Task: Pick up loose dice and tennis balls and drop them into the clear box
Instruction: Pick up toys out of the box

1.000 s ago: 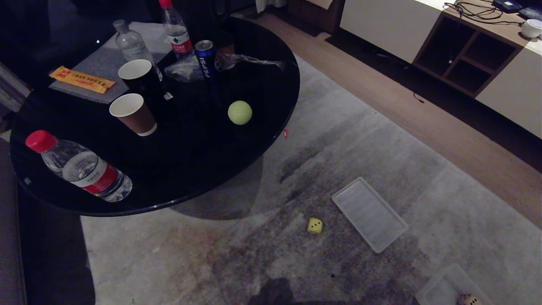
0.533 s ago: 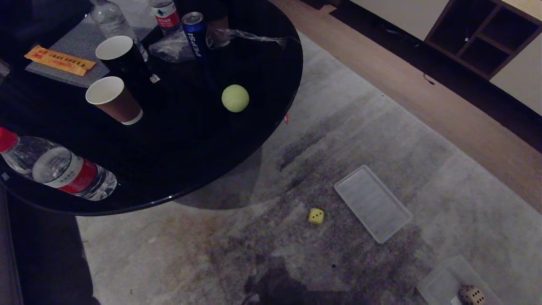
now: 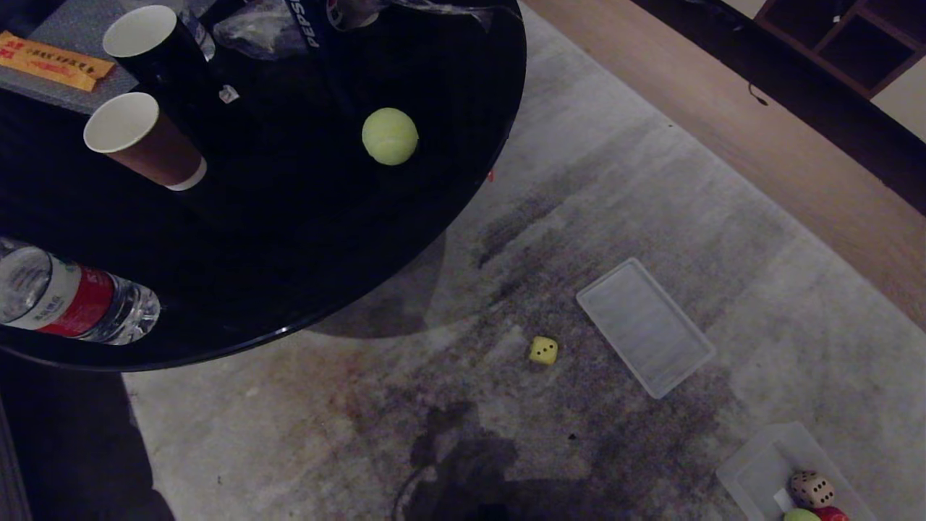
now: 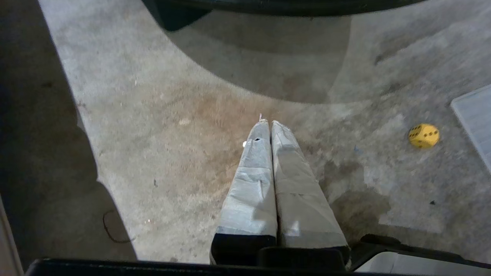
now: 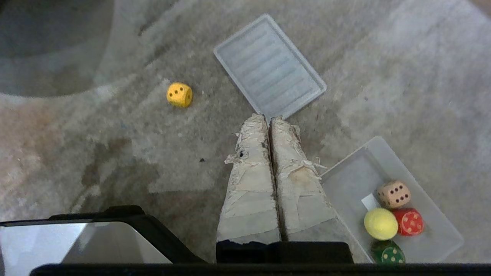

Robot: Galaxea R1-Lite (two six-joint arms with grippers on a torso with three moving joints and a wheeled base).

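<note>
While pressed shut and empty, right tool [image 5: 269, 119] apart from yellow die [image 5: 179, 94]

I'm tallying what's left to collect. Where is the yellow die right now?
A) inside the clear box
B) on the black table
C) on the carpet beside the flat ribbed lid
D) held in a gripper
C: the yellow die lies loose on the carpet beside the ribbed lid, apart from the clear box.
</note>
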